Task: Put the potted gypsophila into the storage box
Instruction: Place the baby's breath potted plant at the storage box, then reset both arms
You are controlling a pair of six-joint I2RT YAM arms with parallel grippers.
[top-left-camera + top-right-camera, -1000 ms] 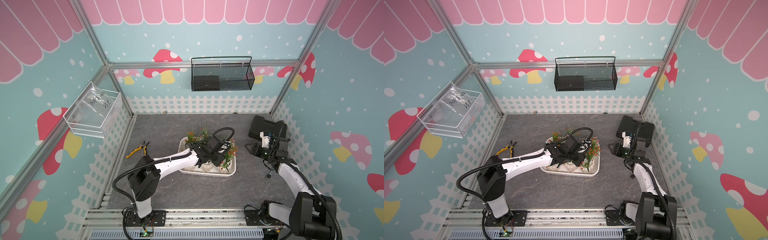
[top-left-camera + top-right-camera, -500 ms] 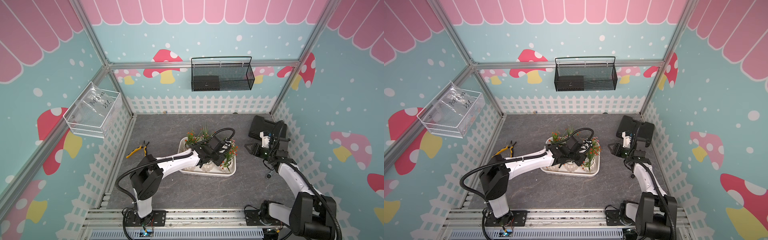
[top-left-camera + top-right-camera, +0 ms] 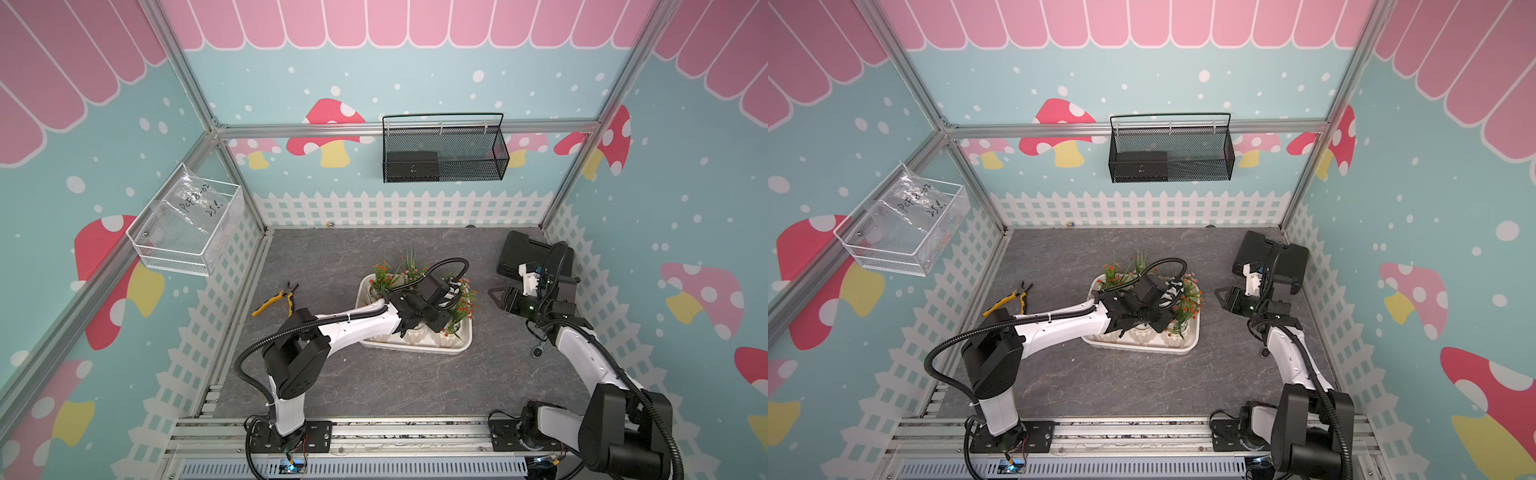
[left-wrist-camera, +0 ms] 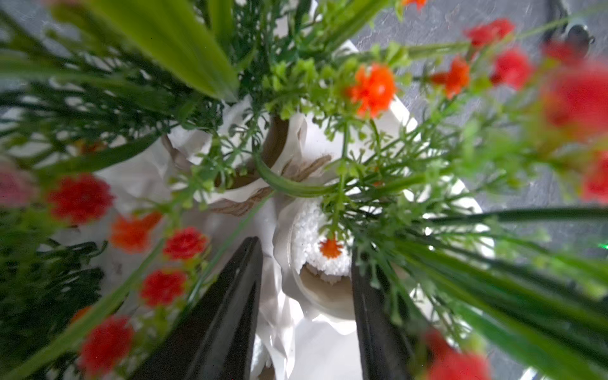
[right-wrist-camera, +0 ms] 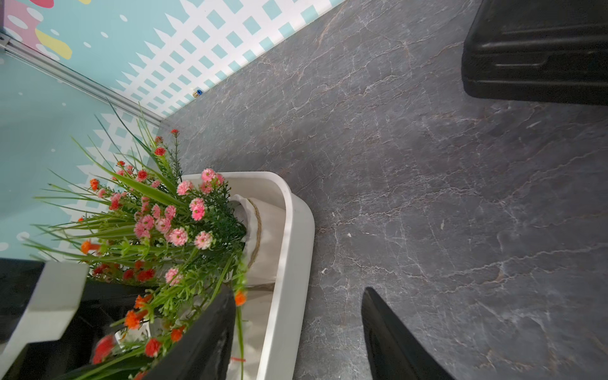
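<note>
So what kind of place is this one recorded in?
Probably a staged robot test cell, not a real garden: an aluminium frame edges printed mushroom-and-fence walls, and two robot arms are bolted to a rail at the edge of the grey tabletop.

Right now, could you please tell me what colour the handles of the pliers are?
Yellow; the pliers show best in a top view.
</note>
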